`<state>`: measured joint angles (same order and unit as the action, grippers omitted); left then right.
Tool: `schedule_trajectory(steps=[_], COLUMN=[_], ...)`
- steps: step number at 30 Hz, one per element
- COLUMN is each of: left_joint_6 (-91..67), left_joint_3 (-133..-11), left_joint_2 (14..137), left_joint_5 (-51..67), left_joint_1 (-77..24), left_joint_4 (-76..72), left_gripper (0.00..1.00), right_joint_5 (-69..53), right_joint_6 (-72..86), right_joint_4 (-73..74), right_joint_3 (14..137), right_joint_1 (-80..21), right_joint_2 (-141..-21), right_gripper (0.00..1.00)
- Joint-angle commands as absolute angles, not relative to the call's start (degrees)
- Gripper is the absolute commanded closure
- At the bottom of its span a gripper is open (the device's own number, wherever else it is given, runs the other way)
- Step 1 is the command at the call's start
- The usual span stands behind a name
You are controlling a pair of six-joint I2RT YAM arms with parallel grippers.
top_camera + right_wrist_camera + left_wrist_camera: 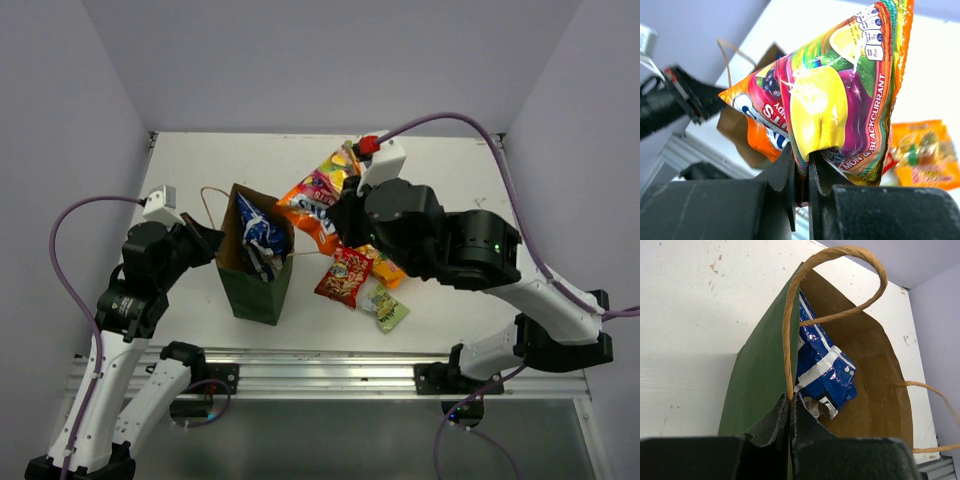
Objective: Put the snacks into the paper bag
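The left gripper (790,415) is clamped on the paper bag (757,390) at its rim, 1 blue packet (822,370) inside; the right gripper (801,175) pinches the orange-pink packet (840,95), held in the air.

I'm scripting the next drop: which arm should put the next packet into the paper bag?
Right. The right gripper is shut on the orange-pink FOX'S packet, held just beside the paper bag. The left gripper is shut on the bag's rim, so it's occupied.

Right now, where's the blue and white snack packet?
The blue-and-white packet sits inside the paper bag, left of centre in the top view, beside the left claw.
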<state>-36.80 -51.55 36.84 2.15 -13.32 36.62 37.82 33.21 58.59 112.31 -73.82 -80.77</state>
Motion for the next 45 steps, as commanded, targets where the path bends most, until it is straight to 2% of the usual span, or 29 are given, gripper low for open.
schedule_trajectory(steps=[1,9,14,18,20,21,22,23,26,30,32,35,36,38,39,42,45], left_joint_6=[-36.12,-37.09,-38.05,-38.5,-38.76,-38.85,-38.93,-39.11,-39.72,-40.25,-40.6,-40.69,-40.61,-40.69,-40.69,-40.34,-40.25], left_joint_3=[-52.47,-52.56,-52.65,-52.56,-52.56,-52.56,-52.47,-52.38,-52.03,-51.07,-50.28,-49.49,-49.48,-49.57,-49.66,-50.01,-50.45], left_joint_2=[36.39,35.95,35.07,34.37,33.93,33.84,33.58,33.31,32.87,32.08,31.55,30.85,30.85,30.85,30.94,31.11,31.46], left_joint_5=[3.34,2.73,2.29,1.67,1.15,1.06,0.97,0.71,0.35,0.26,0.26,0.26,0.26,0.26,0.26,0.26,0.26], left_joint_1=[-13.71,-13.71,-13.71,-13.71,-13.71,-13.71,-13.71,-13.71,-13.71,-13.71,-13.71,-13.71,-13.71,-13.71,-13.71,-13.71,-13.71], left_joint_4=[34.37,34.37,34.8,35.07,35.42,35.42,35.51,35.51,35.51,35.77,35.77,35.77,35.77,35.86,36.03,36.39,36.82], left_gripper=[1.0,1.0,1.0,1.0,1.0,1.0,1.0,1.0,1.0,1.0,1.0,1.0,1.0,1.0,1.0,1.0,1.0], right_joint_5=[43.86,33.15,29.97,28.13,25.16,24.27,23.65,22.95,24.69,34.41,39.17,41.06,39.3,33.76,32.44,28.22,25.49], right_joint_6=[22.34,14.41,13.98,14.41,15.38,15.64,15.73,15.91,16.17,14.5,15.11,20.02,21.95,26.27,27.67,28.48,28.04], right_joint_4=[62.52,48.7,50.0,50.54,51.24,52.11,52.82,53.43,54.75,61.05,63.71,62.94,59.54,54.34,49.79,43.8,38.96], right_joint_3=[119.77,122.77,125.24,120.16,118.04,117.95,118.3,119.08,123.73,136.72,136.33,119.06,106.56,93.84,83.69,71.33,66.64], right_joint_1=[-73.74,-73.13,-72.77,-72.42,-71.72,-71.72,-71.63,-71.63,-71.72,-71.72,-71.54,-66.82,-64.53,-57.5,-54.35,-49.85,-48.0], right_joint_2=[-87.61,-101.66,-105.99,-105.03,-105.03,-105.2,-105.9,-106.08,-104.6,-101.35,-98.89,-88.8,-82.42,-76.75,-72.2,-70.05,-71.89], right_gripper=[0.98,0.99,0.99,0.99,0.88,0.73,0.42,0.31,0.14,0.04,0.01,0.01,0.01,0.01,0.01,0.01,0.01])
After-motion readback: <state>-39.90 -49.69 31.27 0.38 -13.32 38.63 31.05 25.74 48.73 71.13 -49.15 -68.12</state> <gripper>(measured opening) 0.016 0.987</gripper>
